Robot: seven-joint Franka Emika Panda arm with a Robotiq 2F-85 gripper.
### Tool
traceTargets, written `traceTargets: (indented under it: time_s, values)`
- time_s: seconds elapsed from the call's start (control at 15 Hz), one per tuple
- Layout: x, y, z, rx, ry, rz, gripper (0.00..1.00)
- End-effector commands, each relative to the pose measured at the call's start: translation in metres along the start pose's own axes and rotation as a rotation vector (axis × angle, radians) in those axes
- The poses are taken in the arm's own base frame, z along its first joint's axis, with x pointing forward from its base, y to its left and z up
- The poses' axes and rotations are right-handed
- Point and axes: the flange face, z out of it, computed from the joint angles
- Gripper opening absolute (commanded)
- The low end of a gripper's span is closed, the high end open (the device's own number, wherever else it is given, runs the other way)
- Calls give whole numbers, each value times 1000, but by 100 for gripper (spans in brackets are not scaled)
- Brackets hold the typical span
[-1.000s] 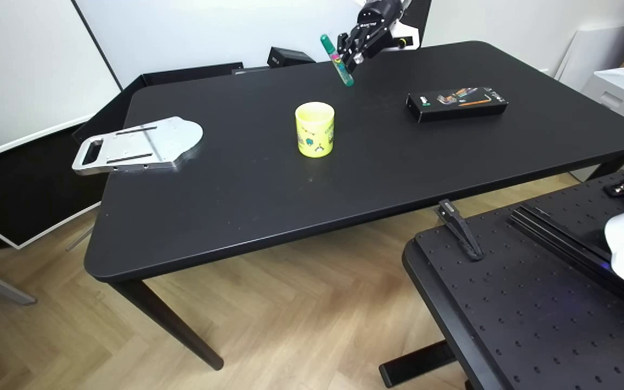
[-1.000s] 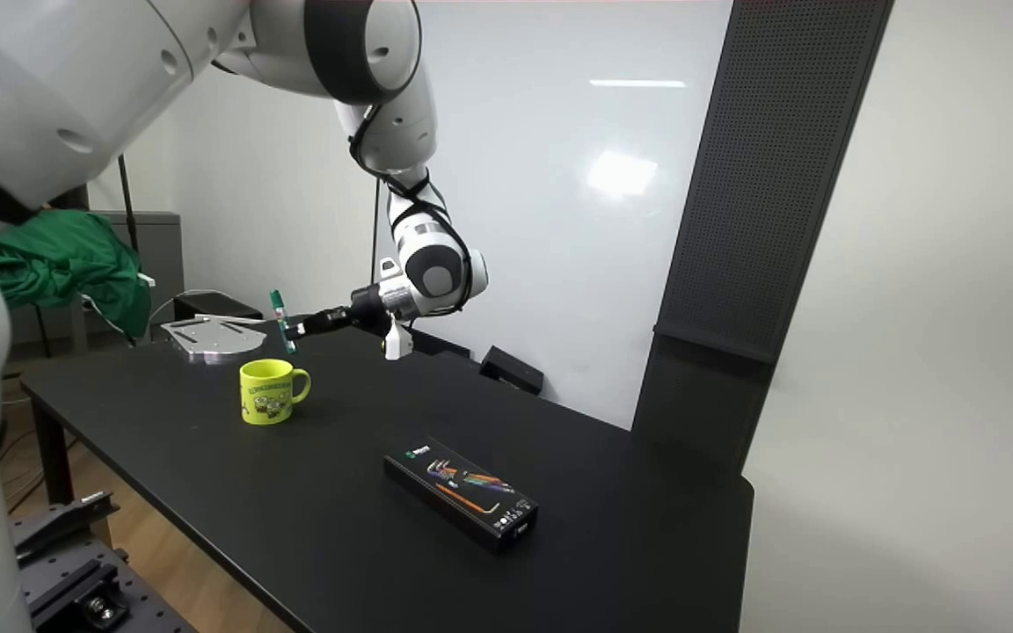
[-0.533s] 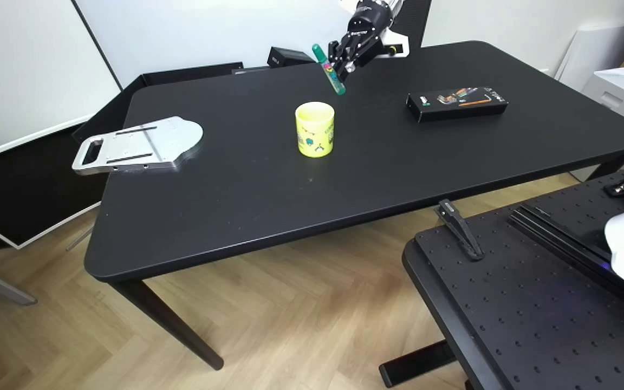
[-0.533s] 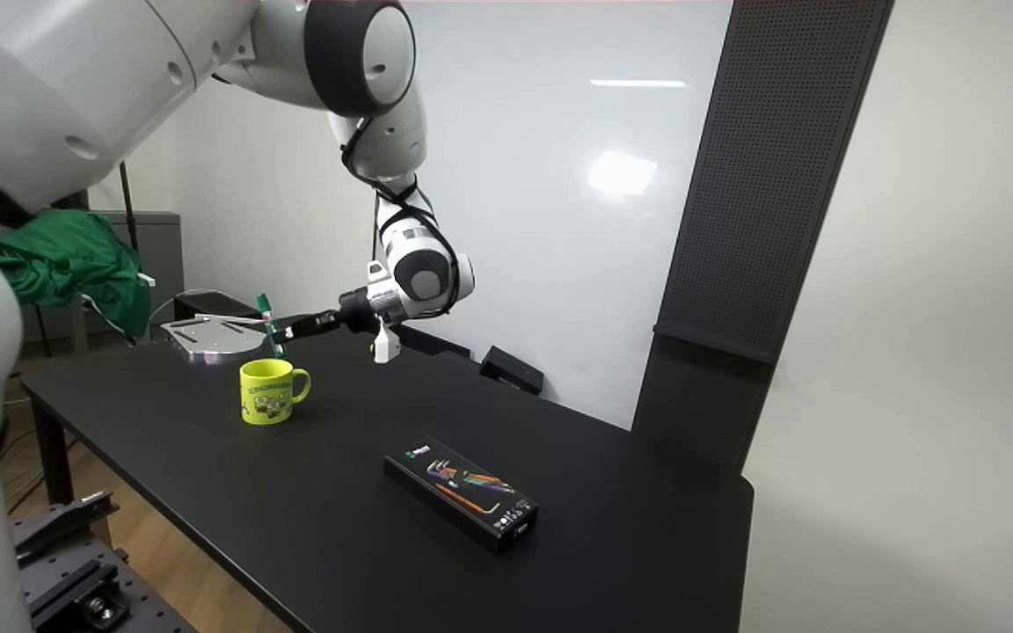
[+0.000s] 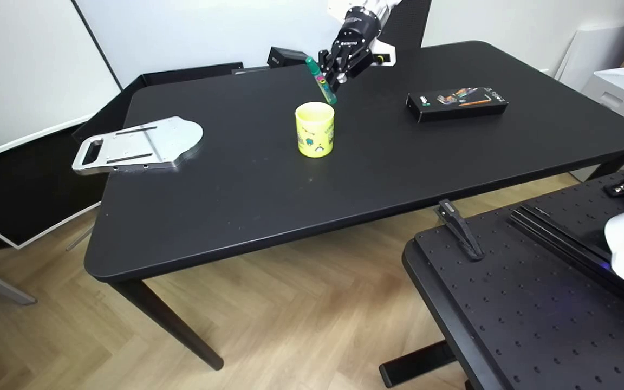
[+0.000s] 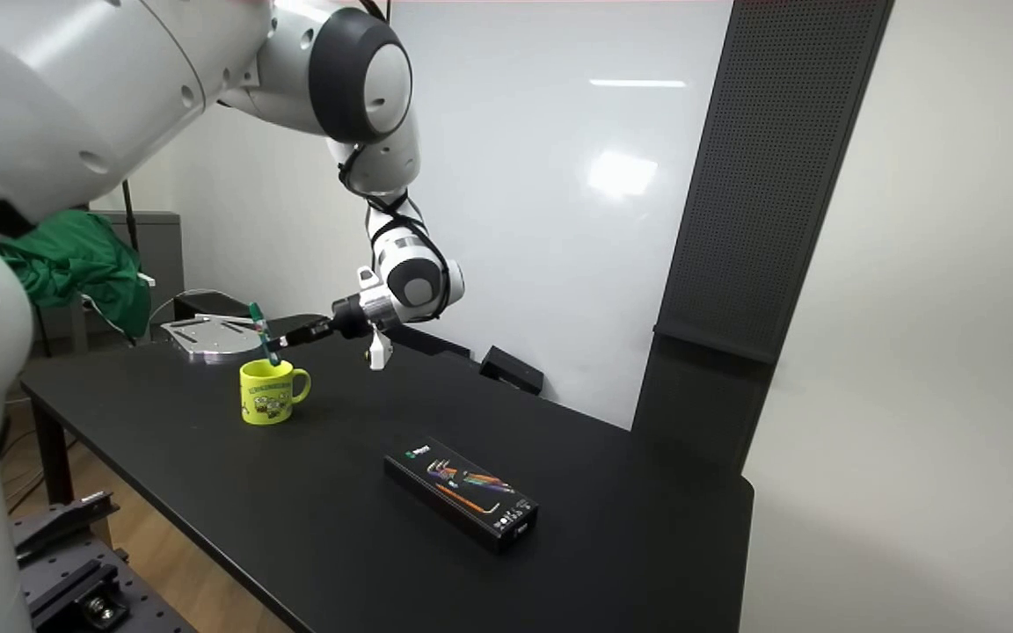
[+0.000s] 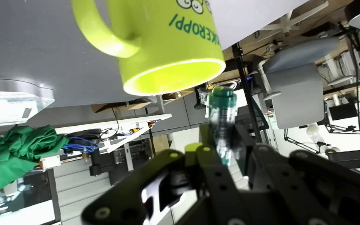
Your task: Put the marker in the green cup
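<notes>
- The black table [image 5: 247, 206] is under the claw [image 7: 225, 142]. If the claw lets go too soon, what it holds could drop there and roll away.
- The metal plate [image 5: 144, 142] is well ahead of the claw's tips. It seems too far to get bumped.
- The hex key box [image 6: 461, 494] is well apart from the claw, on the side its tips point away from. It should be safe.
- The claw is pinched around the green marker [image 5: 321, 81]. If it goes too low, it might hit what is under it.
- The Keroppi mug [image 6: 266, 396] stands upright, lower than the claw's tips and near them. A poke on its rim might tip it.
- The green marker is slanted in the claw, not in the Keroppi mug yet. I can't tell if its low end touches the rim. The slant could make it snag.
</notes>
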Motion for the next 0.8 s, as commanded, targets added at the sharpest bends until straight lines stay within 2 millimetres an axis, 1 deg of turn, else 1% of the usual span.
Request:
traceTargets:
  time_s: [0.0,0.33,0.4,0.47,0.6,0.73]
  values:
    - [-2,17,0,6,-10,-77,5]
    - [-14,28,19,21,-4,-93,5]
    - [-17,30,22,20,1,-88,29]
    - [-18,31,25,31,0,-88,47]
    - [-16,31,31,52,-21,-93,59]
    - [-5,32,32,69,-51,-109,73]
